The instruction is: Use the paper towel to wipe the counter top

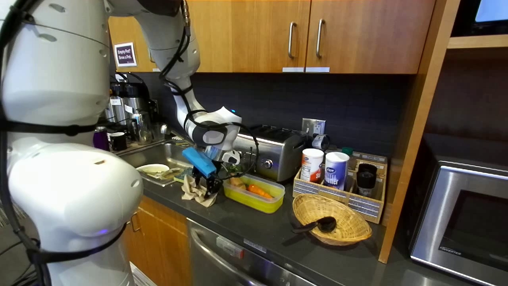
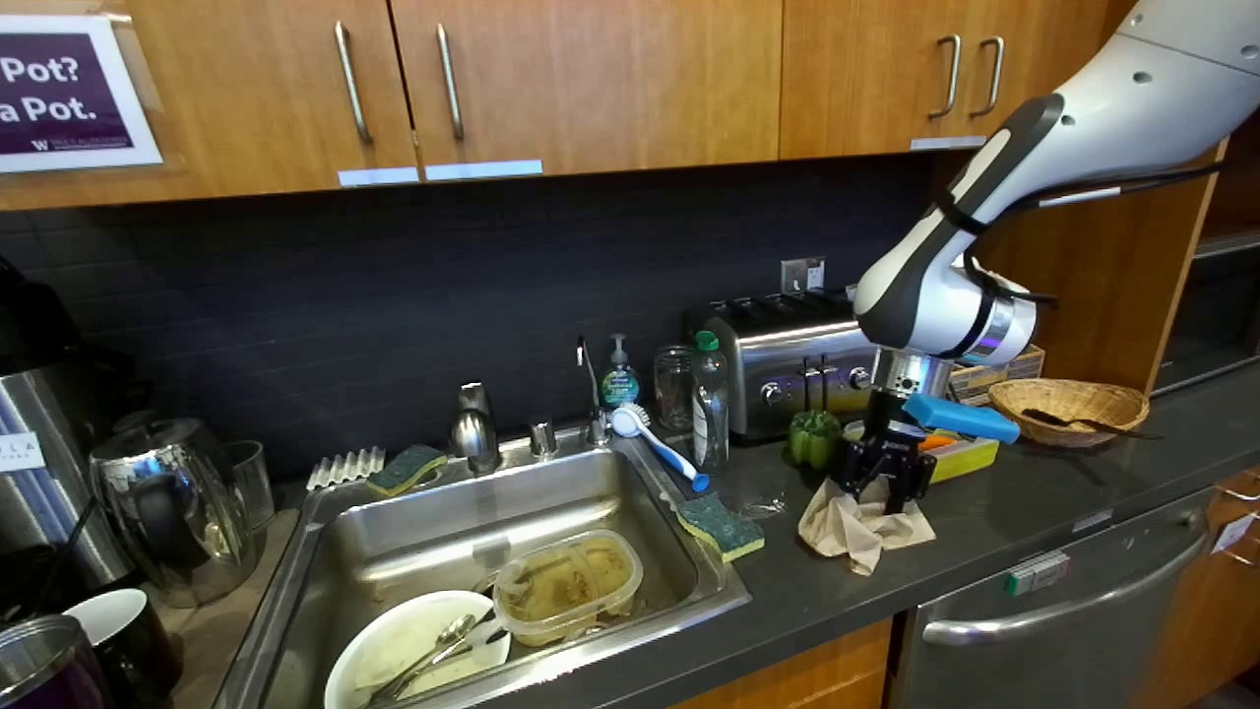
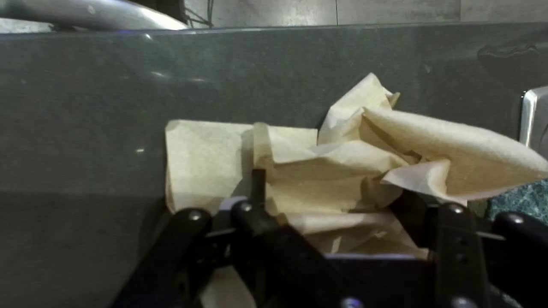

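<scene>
In an exterior view, the crumpled tan-brown paper towel (image 2: 851,535) is spread on the smooth dark-grey counter top (image 2: 1073,483), at three o'clock from the green-and-yellow sponge (image 2: 722,527). Its middle folds are straddled by the black two-fingered gripper (image 3: 329,188), jaws set wide apart; whether they pinch them doesn't show. Grasping is judged still to come; the folds should next be clamped for wiping.

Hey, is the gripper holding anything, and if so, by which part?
I can't tell for certain. The gripper has its fingers apart, with the crumpled middle of the paper towel between them; whether they pinch it doesn't show.
</scene>
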Tool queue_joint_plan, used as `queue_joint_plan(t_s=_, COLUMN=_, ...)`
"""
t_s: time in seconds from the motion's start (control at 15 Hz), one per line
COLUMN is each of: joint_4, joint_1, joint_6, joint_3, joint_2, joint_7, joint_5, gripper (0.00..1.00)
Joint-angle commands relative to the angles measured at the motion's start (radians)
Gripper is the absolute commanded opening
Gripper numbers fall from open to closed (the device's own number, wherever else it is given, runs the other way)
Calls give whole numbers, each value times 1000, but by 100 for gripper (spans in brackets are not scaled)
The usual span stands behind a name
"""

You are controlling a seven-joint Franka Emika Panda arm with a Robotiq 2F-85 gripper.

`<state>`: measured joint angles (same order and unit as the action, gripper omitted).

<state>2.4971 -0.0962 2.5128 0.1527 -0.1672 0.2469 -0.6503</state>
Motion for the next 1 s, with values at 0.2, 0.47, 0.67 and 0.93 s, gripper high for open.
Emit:
queue_joint_plan(t_s=0.2, joint_4=6, joint_1=-3, joint_6=9, joint_3=7, joint_2=6, joint_7=-21, joint_5=33, gripper=100)
queue_joint_plan(t_s=0.47, joint_4=3, joint_1=-2, joint_6=8, joint_3=9, joint_2=4, joint_7=-16, joint_5=37, gripper=84)
queue_joint_plan(t_s=0.67, joint_4=1, joint_1=-1, joint_6=5, joint_3=10, joint_2=2, joint_7=-11, joint_5=33, gripper=61)
queue_joint_plan(t_s=0.93, joint_4=0, joint_1=0, joint_6=4, joint_3=13, joint_2=2, joint_7=-6, joint_5=28, gripper=28)
